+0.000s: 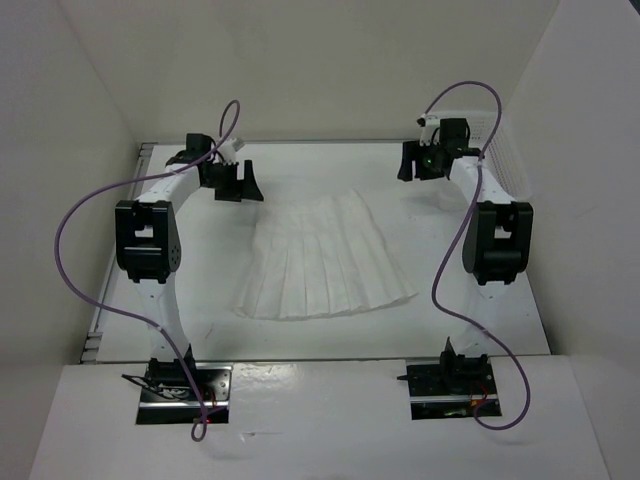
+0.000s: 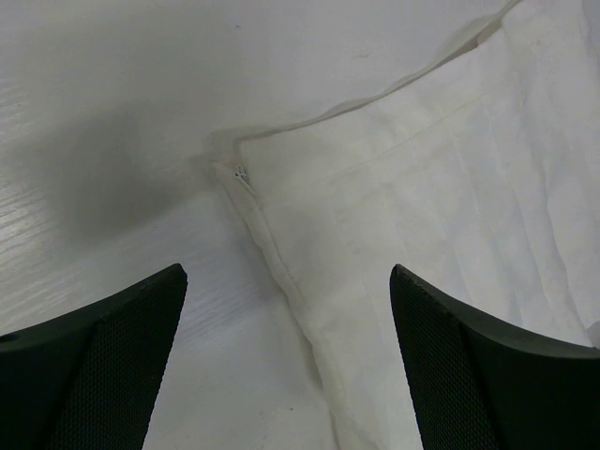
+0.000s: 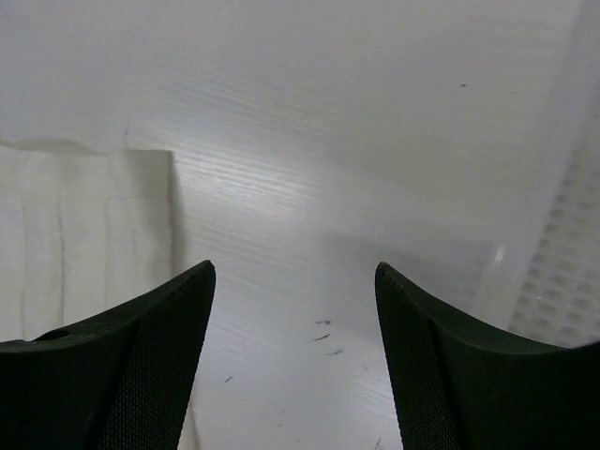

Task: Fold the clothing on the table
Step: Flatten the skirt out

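Skirt [image 1: 325,255] lay spread flat on the table [image 1: 200,270], waistband toward the far side, between my two grippers. I had the left gripper [image 1: 238,183] hanging above the waistband's left corner, jaws wide apart and nothing in them. Through its wrist camera the zip [image 2: 241,174] sat just ahead of the gap, with cloth on one side of it and bare table on the other. The right gripper [image 1: 418,165] hovered over bare table, jaws apart as well and empty. The skirt's other waistband corner lay off to its left, clear of its fingers, and the basket [image 3: 562,272] stood to its right.
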`<state>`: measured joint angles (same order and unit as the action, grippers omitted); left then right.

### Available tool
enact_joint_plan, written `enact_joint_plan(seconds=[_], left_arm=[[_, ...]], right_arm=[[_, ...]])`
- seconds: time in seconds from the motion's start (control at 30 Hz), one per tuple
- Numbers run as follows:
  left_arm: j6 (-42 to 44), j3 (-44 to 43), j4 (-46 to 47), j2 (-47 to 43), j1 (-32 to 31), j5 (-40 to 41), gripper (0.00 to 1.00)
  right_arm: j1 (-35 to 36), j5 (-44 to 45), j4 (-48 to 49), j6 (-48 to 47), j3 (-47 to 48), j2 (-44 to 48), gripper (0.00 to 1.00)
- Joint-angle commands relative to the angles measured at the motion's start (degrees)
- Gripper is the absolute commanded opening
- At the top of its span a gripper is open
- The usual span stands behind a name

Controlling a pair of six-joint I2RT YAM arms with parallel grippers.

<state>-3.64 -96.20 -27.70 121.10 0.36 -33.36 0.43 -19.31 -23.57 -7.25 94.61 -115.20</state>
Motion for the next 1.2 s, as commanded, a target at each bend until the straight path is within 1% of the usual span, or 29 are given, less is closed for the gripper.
enact_joint_plan(seconds=[0.0, 0.07, 0.2, 0.27, 0.33, 0.43, 0.63, 0.8, 0.9, 1.17], left_arm=[[-3.6, 0.4, 2.7, -1.2, 0.4, 0.8, 0.95], [-3.6, -1.2, 0.5, 0.3, 0.4, -1.3, 0.95], [-3.0, -1.0, 0.5, 0.8, 0.4, -2.3, 0.95], [-2.4, -1.0, 0.5, 1.4, 0.4, -2.3, 0.95], [-1.9, -1.0, 0.5, 1.9, 0.4, -2.8, 0.94], [-1.9, -1.0, -0.1, 2.5, 0.4, -2.2, 0.89], [-1.3, -1.5, -0.6, 3.0, 0.4, 0.3, 0.87], [-0.2, -0.5, -1.2, 2.5, 0.4, 0.3, 0.87], [-0.2, -0.5, -1.2, 2.5, 0.4, 0.3, 0.87], [0.3, -0.5, -1.2, 3.0, -0.1, 1.5, 0.87]], right_arm=[[-1.2, -1.3, -1.8, 1.9, 5.7, -4.3, 0.73], [-1.2, -2.3, -2.5, 2.6, 8.1, -8.2, 0.72], [-1.2, -3.0, -3.1, 2.1, 8.8, -10.2, 0.71], [-1.2, -4.8, -2.5, 1.5, 8.8, -10.8, 0.71], [-1.2, -6.1, -3.6, 0.7, 10.1, -12.1, 0.69], [-0.7, -6.8, -5.8, 0.2, 12.3, -14.2, 0.69], [3.1, -7.3, -6.3, -1.6, 13.4, -14.7, 0.69], [5.6, -7.8, -6.9, -2.2, 15.2, -14.7, 0.69], [7.2, -6.4, -7.5, -2.2, 15.9, -14.7, 0.71], [8.4, -5.1, -7.5, -2.7, 17.0, -15.8, 0.71]])
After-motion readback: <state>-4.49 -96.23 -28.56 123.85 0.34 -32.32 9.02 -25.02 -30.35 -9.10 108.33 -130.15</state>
